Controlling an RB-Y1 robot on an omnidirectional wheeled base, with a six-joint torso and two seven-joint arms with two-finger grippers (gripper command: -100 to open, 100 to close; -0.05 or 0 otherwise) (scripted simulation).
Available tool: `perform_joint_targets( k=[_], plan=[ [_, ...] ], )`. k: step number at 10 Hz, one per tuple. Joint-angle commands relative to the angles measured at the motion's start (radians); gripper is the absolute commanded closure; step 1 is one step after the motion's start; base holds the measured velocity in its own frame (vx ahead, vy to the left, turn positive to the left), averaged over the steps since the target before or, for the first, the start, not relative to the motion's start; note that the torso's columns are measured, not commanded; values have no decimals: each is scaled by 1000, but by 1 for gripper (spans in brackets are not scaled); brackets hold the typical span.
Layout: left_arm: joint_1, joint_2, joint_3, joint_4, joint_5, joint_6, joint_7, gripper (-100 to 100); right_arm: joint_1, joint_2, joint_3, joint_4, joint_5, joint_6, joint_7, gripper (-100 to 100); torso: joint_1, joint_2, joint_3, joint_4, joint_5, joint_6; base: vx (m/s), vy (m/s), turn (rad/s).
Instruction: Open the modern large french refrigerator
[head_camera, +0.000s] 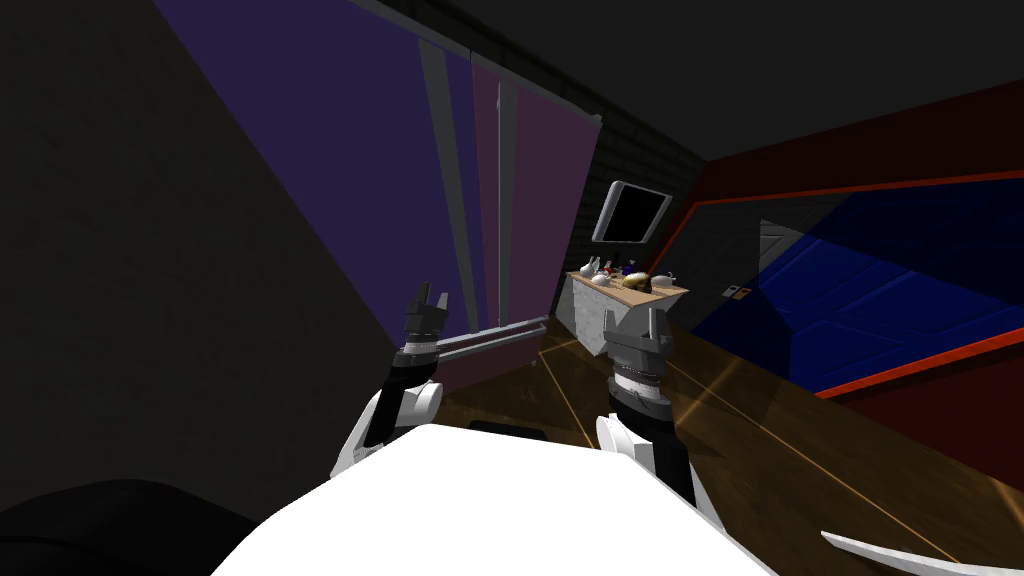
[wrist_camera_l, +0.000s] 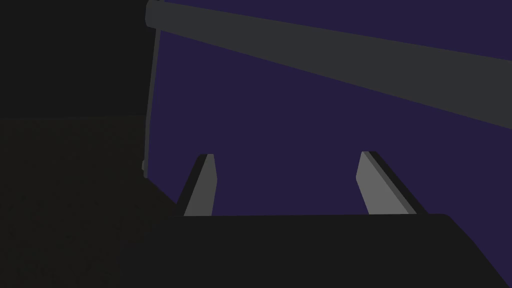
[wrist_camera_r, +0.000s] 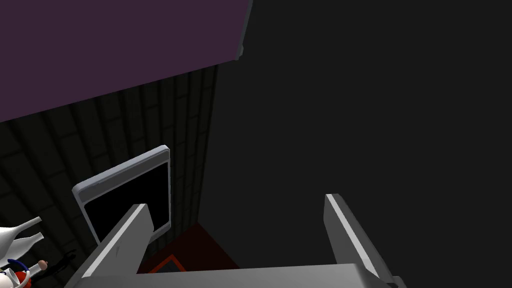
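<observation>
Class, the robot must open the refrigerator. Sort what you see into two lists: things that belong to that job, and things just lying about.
Belongs to the job:
refrigerator
grey handle
left gripper, open, at the door
right gripper, open

Just lying about:
counter
white bottles
wall screen

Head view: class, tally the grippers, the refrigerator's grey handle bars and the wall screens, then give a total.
Grippers: 2, left gripper, right gripper
Refrigerator handle bars: 3, two upright, one level
Wall screen: 1
Total: 6
</observation>
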Motion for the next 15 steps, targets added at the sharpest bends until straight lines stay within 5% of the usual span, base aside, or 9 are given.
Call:
perform_joint_targets(
  k=[1, 9, 10, 15],
  plan=[
    [0, 0, 0, 0, 0, 0, 0, 0, 0, 0, 0, 0, 0, 0, 0, 0, 0, 40, -82, 41, 0, 0, 0, 0, 0],
    [0, 0, 0, 0, 0, 0, 0, 0, 0, 0, 0, 0, 0, 0, 0, 0, 0, 618, -1234, 617, 0, 0, 0, 0, 0],
    [-1, 45, 1, 11, 0, -8, 0, -100, 0, 0, 0, 0, 0, 0, 0, 0, 0, 691, -1382, 691, 0, 0, 17, -6, 5],
    [-7, 163, 7, 96, 4, -65, 4, -100, 0, 0, 0, 0, 0, 0, 0, 0, -1, 737, -1477, 738, 0, 0, 47, -28, 9]
  ],
)
